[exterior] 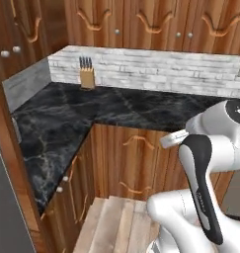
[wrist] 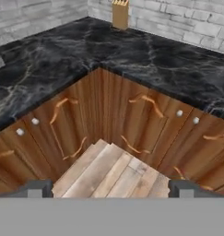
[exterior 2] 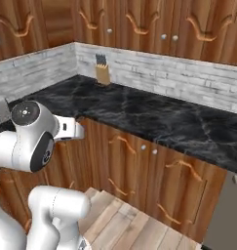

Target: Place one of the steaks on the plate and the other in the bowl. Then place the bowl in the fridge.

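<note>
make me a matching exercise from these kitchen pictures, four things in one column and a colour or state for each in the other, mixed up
Things:
1. knife block
2. countertop
3. backsplash
4. gripper

Descriptions:
A. black marble with pale veins
B. open, nothing between the fingers
C. light wood, dark handles sticking out on top
D. pale grey-white brick

Pairs: 1-C, 2-A, 3-D, 4-B
</note>
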You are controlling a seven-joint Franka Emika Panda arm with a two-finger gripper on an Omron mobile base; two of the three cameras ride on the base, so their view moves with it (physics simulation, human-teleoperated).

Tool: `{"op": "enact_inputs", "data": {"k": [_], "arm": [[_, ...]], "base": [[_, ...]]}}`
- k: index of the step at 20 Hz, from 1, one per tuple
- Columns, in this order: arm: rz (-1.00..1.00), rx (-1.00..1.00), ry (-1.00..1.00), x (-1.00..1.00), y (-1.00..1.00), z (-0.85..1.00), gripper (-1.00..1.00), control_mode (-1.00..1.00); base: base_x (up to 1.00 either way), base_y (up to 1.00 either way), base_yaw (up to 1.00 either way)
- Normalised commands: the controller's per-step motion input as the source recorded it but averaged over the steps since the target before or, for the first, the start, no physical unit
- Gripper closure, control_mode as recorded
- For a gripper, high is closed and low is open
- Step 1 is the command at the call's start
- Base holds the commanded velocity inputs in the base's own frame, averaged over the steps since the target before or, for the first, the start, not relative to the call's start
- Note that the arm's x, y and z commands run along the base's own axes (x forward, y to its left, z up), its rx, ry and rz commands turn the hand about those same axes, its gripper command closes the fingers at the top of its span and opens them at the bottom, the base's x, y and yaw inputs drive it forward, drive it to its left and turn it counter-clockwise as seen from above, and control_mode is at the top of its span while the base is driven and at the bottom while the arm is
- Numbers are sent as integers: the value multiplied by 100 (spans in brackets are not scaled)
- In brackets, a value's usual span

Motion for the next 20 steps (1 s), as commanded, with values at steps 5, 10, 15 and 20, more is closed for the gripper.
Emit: {"op": "enact_inputs", "data": {"k": [5, 10, 15, 20], "arm": [[0, 0, 0, 0, 0, 0, -100, 100], [0, 0, 0, 0, 0, 0, -100, 100], [0, 0, 0, 0, 0, 0, -100, 100], [0, 0, 0, 0, 0, 0, -100, 100]], "base": [[24, -21, -93], [22, -28, -93], [21, -36, -93], [28, -39, -89]]}}
